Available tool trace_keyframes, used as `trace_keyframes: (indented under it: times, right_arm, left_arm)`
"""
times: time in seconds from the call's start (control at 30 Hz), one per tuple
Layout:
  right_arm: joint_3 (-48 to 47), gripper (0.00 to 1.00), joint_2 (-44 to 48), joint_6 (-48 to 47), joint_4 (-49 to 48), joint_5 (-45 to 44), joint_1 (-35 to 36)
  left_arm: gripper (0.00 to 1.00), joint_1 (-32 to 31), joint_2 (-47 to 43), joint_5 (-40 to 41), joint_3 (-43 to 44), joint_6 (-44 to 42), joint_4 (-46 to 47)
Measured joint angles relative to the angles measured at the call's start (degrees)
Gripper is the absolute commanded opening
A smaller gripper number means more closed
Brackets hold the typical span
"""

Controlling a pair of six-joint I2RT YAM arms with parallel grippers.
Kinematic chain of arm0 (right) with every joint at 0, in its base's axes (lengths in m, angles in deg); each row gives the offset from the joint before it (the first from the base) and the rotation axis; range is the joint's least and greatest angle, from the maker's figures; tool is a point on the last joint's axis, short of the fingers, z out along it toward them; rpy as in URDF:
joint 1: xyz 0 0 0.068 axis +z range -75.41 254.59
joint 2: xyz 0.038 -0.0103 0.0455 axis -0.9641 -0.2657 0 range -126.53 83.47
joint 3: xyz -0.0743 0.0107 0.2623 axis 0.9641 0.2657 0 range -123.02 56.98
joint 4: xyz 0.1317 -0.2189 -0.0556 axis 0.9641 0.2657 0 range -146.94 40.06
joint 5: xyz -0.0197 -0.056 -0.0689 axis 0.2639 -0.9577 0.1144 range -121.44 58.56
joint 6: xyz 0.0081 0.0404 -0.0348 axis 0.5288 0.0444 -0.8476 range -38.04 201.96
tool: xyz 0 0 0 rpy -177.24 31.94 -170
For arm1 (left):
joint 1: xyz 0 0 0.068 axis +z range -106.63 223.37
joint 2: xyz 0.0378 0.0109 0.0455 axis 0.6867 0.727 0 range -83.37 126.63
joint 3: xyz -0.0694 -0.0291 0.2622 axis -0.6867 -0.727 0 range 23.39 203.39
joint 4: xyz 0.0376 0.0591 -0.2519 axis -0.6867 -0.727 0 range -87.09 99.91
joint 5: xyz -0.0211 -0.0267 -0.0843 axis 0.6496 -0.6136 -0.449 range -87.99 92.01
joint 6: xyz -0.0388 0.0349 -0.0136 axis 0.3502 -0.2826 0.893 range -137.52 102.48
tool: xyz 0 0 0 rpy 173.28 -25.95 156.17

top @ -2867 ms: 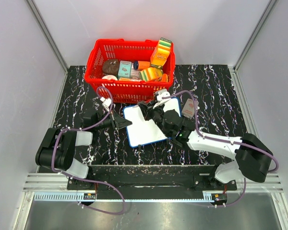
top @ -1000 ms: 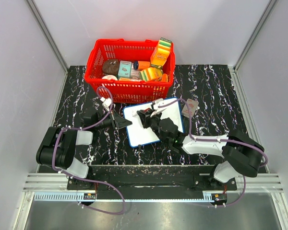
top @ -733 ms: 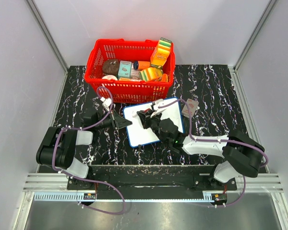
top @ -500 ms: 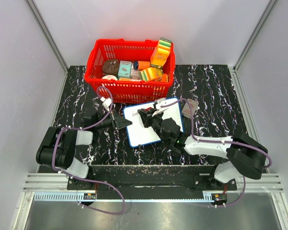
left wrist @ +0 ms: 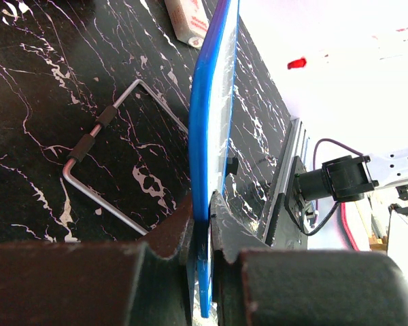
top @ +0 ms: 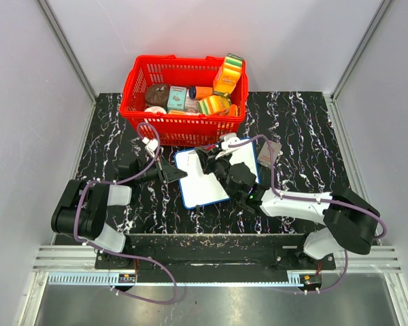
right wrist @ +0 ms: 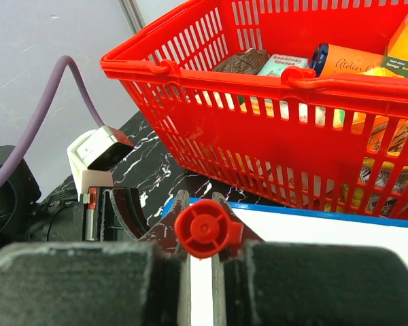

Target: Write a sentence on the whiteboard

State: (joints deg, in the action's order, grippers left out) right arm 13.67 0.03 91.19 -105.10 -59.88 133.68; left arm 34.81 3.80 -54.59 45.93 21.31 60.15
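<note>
The left gripper (top: 171,174) reaches in from the counter's left side. Its jaws are pressed together on the left rim of the whiteboard (top: 200,183), pinching the thin blue frame. The whiteboard sits at the middle of the counter (top: 306,136), just on the near side of the red basket (top: 139,75), which stands at the far edge full of packets. Over the board's far half hangs the right gripper (right wrist: 199,210), its jaws closed on a red marker (right wrist: 202,229) whose round end faces the wrist camera. A small pale card (top: 268,153) lies just beside the board's right edge.

Both holds look set: the board is steadied and the marker is in hand. The bare part of the board shows no lettering, though the right arm hides some of it, so the sentence itself seems to be nearly all left to do. Whether the tip touches the board cannot be told.

The counter is black with white marbled veins. Plain pale panels on aluminium struts close it in on three sides.
</note>
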Motion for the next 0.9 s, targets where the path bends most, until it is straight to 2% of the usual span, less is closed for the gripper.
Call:
trace_keyframes:
  times: [0.9]
  right_arm:
    - [-2.21, 0.00, -3.87, 2.93, 2.62, 2.19, -2.23]
  left_arm:
    - [0.00, 0.00, 0.00, -0.02, 0.00, 0.00, 0.00]
